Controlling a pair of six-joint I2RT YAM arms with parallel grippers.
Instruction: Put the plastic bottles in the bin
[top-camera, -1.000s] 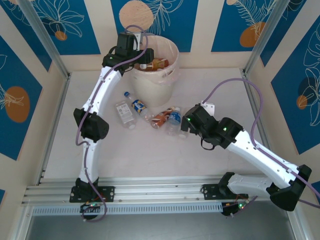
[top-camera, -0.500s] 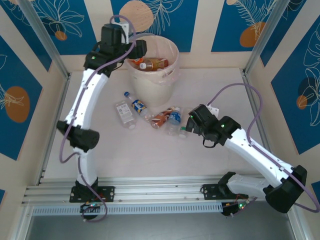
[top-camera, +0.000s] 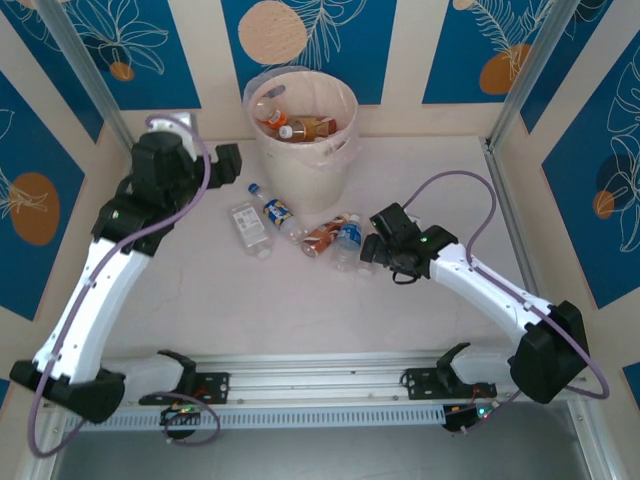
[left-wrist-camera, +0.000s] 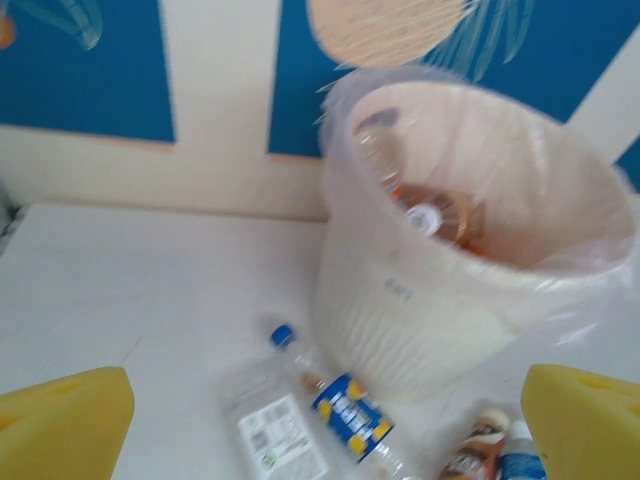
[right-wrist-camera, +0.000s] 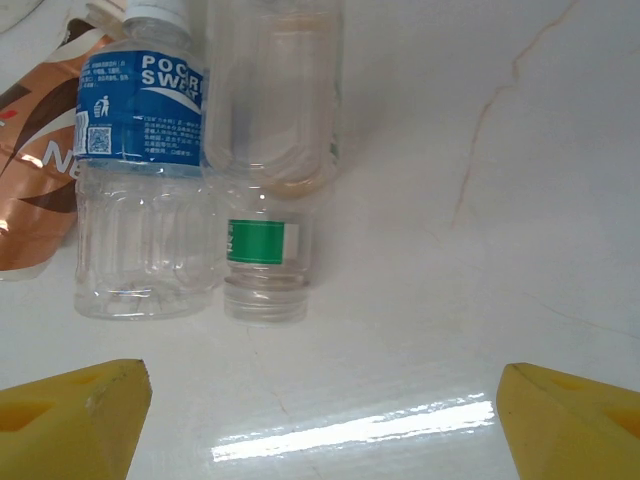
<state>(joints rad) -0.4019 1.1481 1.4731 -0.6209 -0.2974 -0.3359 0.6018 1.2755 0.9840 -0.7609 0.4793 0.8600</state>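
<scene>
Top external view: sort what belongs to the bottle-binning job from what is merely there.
Job: round pale cream plastic bin; amber bottles already inside it; five small plastic bottles lying on the white table.
Merely there: blue-and-cream patterned wall panels; aluminium frame rails; purple arm cables.

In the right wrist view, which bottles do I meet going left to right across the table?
Copper-brown labelled bottle → blue-labelled water bottle → clear bottle with a green band.
</scene>
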